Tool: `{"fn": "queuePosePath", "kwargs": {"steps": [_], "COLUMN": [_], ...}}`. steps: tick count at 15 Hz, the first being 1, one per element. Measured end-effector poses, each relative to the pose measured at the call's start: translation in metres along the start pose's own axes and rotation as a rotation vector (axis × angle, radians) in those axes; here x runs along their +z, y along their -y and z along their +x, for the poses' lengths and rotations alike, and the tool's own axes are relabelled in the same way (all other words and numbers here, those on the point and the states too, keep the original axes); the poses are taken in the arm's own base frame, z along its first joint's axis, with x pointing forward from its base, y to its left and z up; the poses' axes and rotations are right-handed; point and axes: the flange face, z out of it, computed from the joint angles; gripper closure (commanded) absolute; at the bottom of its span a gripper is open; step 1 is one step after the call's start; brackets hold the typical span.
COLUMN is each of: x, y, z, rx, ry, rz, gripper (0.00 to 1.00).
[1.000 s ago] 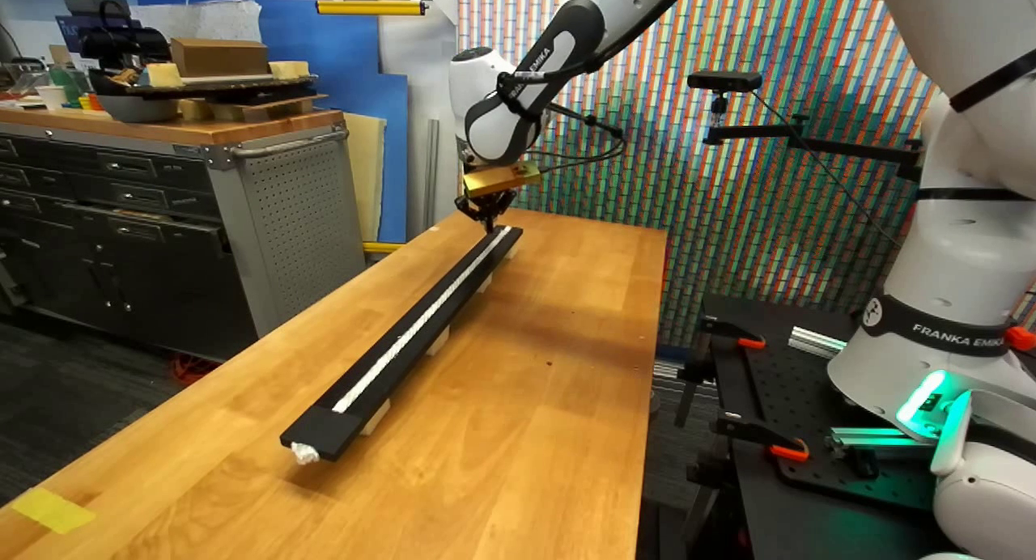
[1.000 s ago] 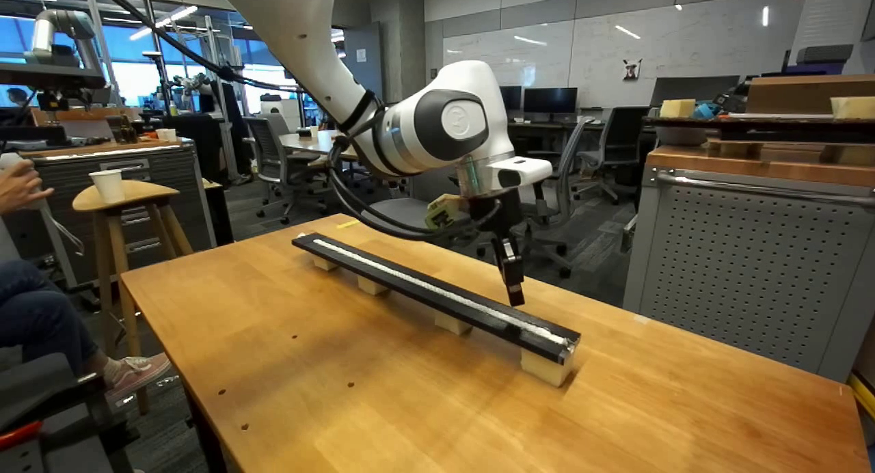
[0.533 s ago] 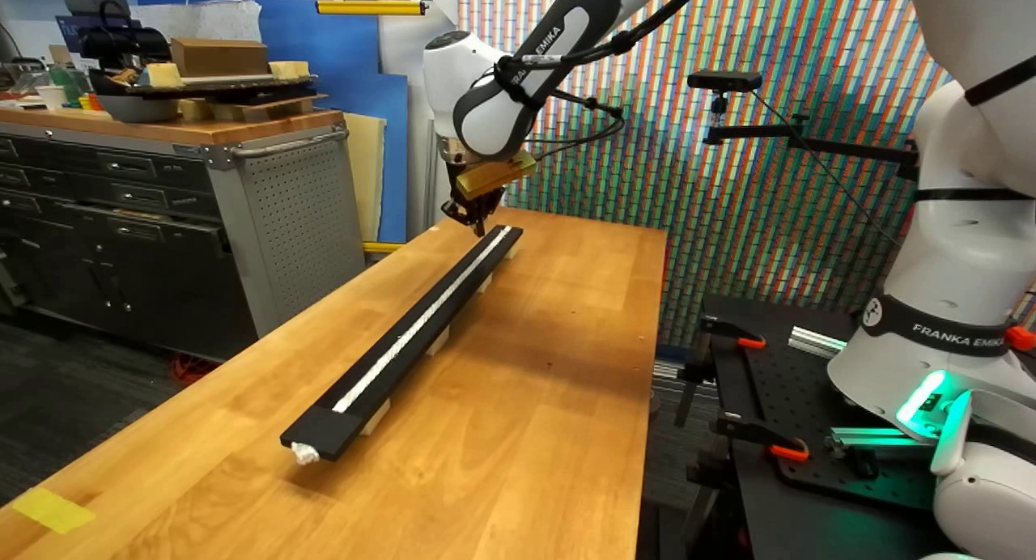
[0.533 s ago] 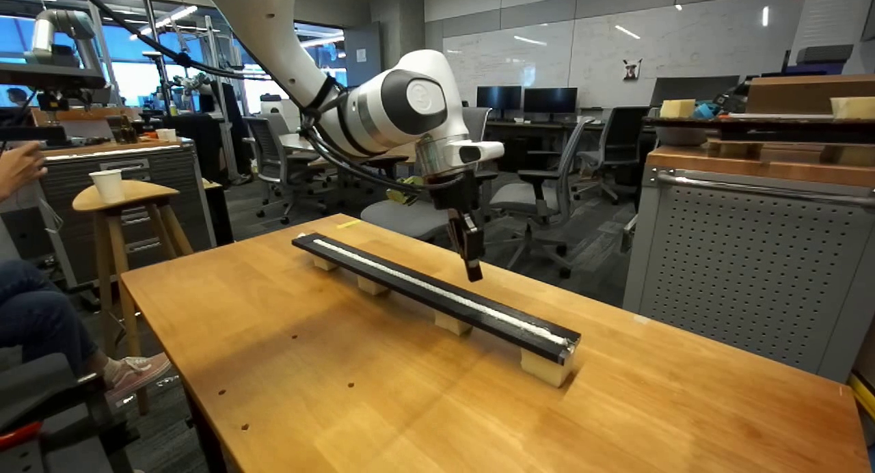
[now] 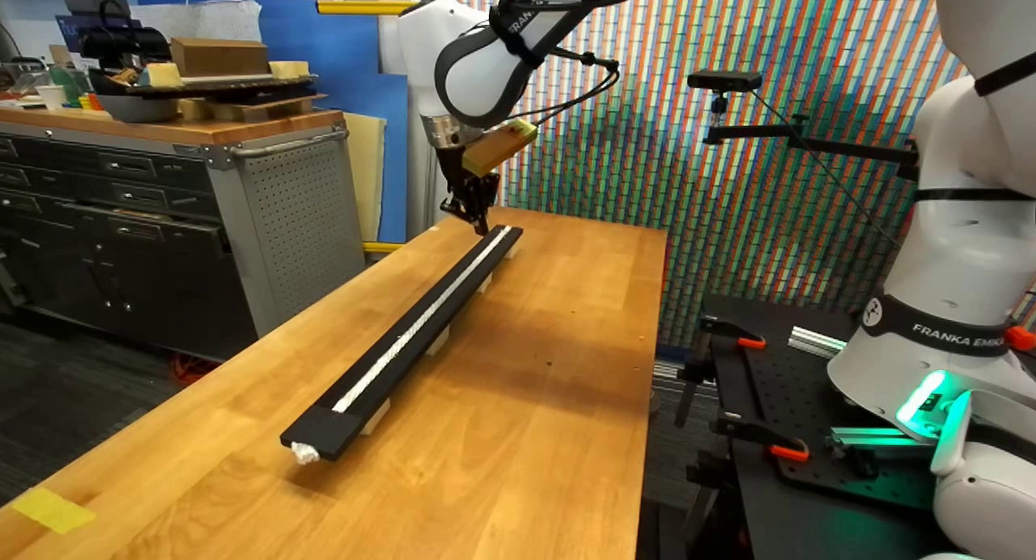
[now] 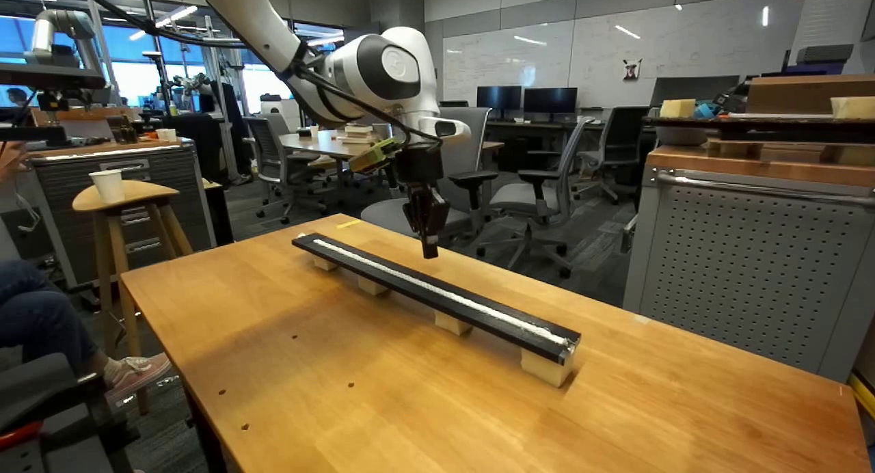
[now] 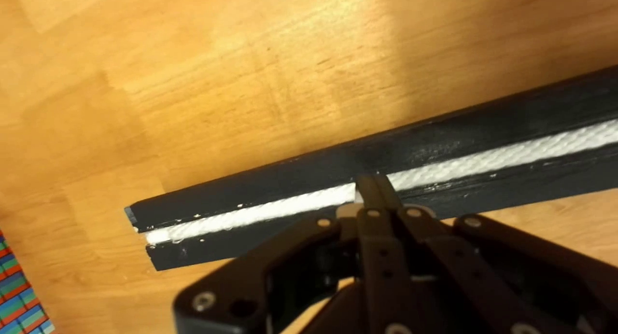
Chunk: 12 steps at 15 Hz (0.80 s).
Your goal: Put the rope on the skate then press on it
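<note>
The skate is a long black rail (image 5: 325,427) lying lengthwise on the table; it also shows in an exterior view (image 6: 540,353) and in the wrist view (image 7: 270,187). The cream-white rope (image 5: 421,324) lies straight along the rail's groove, as it also does in an exterior view (image 6: 437,290) and the wrist view (image 7: 483,166). My gripper (image 7: 372,184) is shut with its fingertips together and nothing seen between them. In an exterior view the gripper (image 6: 430,251) is in the air, apart from the rail. In the wrist view its fingers hide a short stretch of rope.
Several small wooden blocks (image 6: 452,322) hold the rail up off the wooden table (image 6: 383,418). Yellow tape (image 5: 53,509) marks a table corner. A grey cabinet (image 5: 299,212) stands beside the table. A stool with a cup (image 6: 108,186) stands beyond its edge.
My shut gripper has moved along the rail, away from the rail end nearest in an exterior view, and has risen somewhat. The rope and rail have not moved.
</note>
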Motion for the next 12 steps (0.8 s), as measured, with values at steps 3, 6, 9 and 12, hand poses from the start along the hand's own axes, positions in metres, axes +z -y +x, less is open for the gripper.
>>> {"fn": "queuePosePath", "kwargs": {"steps": [3,6,9,12], "x": [-0.004,-0.003,-0.003,-0.005], "y": [0.006,0.014,0.017,0.016], "z": [-0.011,-0.023,-0.033,-0.035], "rx": [-0.060,-0.117,-0.142,-0.144], "ry": [0.046,0.070,0.080,0.080], "rz": [-0.010,-0.007,-0.003,-0.001], "gripper": [0.63,0.65,0.56,0.56]}}
